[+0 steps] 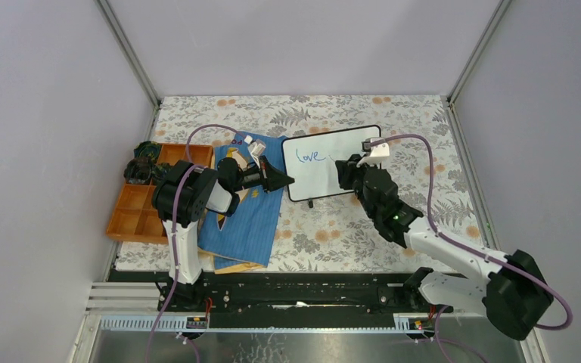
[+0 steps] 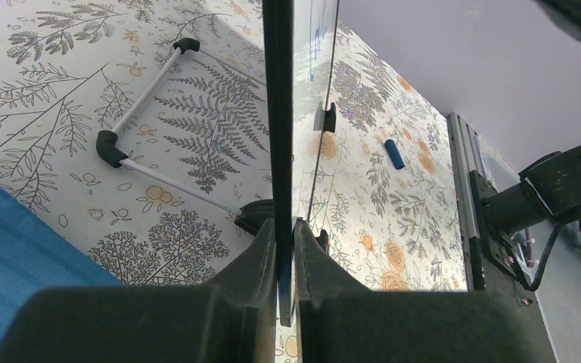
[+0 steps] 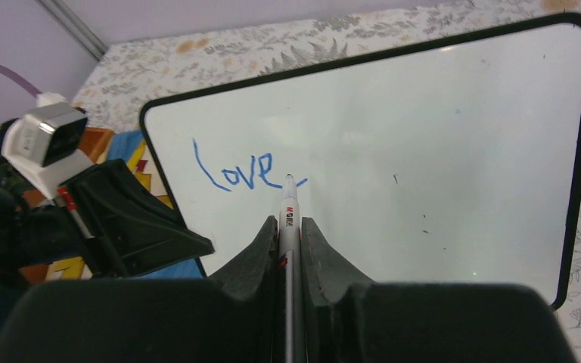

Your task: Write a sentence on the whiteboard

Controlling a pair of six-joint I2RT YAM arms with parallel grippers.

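Note:
The whiteboard stands propped up on the floral table, black-framed with rounded corners. Of the sentence, only the blue word "love" shows, at the board's upper left. My left gripper is shut on the board's left edge; in the left wrist view the thin black frame runs up from between its jaws. My right gripper is shut on a white marker. The marker's tip sits at the tail of the "e". In the top view the right gripper faces the board's middle.
A blue cloth-like book lies left of the board, under my left arm. An orange compartment tray sits at the table's left edge. A blue marker cap lies on the table. The board's white wire stand reaches out behind it.

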